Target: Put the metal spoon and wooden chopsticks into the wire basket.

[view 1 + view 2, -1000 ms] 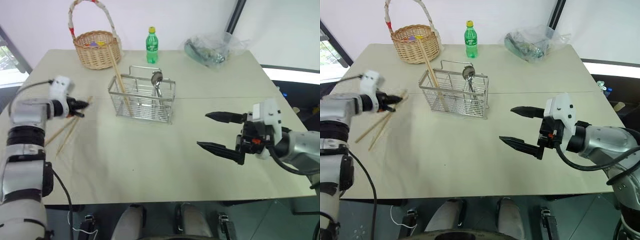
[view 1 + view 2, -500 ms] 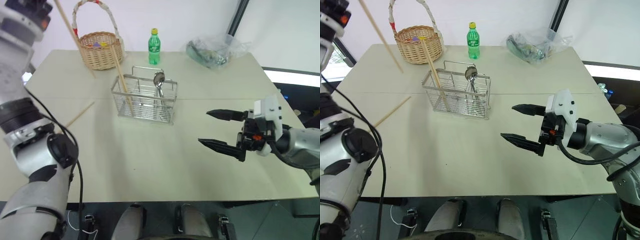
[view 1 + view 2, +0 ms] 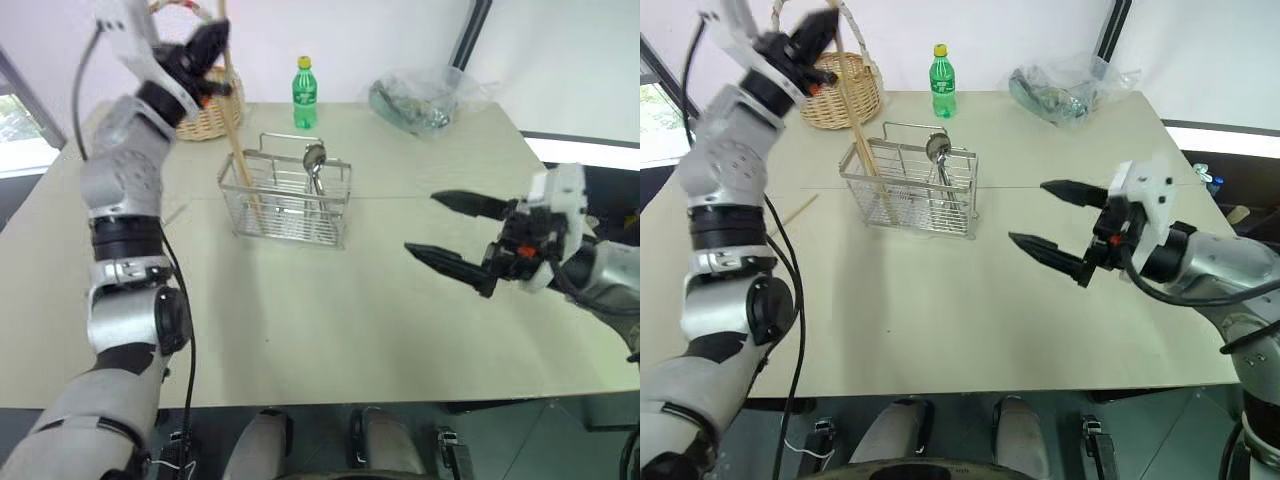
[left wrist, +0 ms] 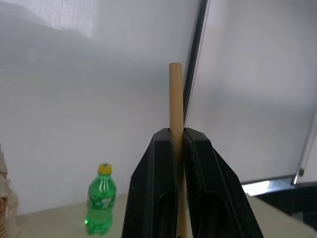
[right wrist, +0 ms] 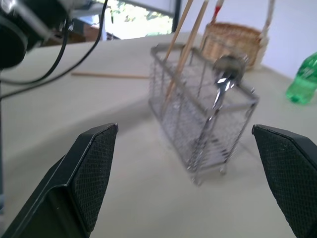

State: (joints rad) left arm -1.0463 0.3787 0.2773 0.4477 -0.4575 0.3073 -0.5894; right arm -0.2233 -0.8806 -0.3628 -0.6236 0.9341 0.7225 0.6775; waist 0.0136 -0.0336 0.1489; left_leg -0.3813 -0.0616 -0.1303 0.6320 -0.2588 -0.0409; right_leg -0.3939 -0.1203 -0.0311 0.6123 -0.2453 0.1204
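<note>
Above the wire basket (image 3: 285, 203), toward its wicker-basket side, the left gripper (image 3: 207, 52) was raised with its fingers (image 4: 148, 198) clenched on one of the wooden chopsticks (image 4: 175, 124), which rose past the fingertips in the left wrist view. At least one chopstick (image 3: 862, 140) leaned in the basket's end compartment on that same side; the right wrist view showed two sticks there, and whether the held one was among them could not be told. One further chopstick (image 3: 792, 212) lay flat on the surface (image 3: 330, 320), beside the basket on that side. The metal spoon (image 3: 314, 160) stood bowl-up in a compartment near the basket's handle loop.

The right gripper (image 3: 450, 235) hovered well apart from the basket, on the side away from the wicker basket (image 3: 190, 105), fingers spread and empty.

Risks, as judged: a long stick gripped near one end could swing and strike the basket rim or the leaning stick, tipping the light basket. Release before the tip entered a compartment would drop it outside.
</note>
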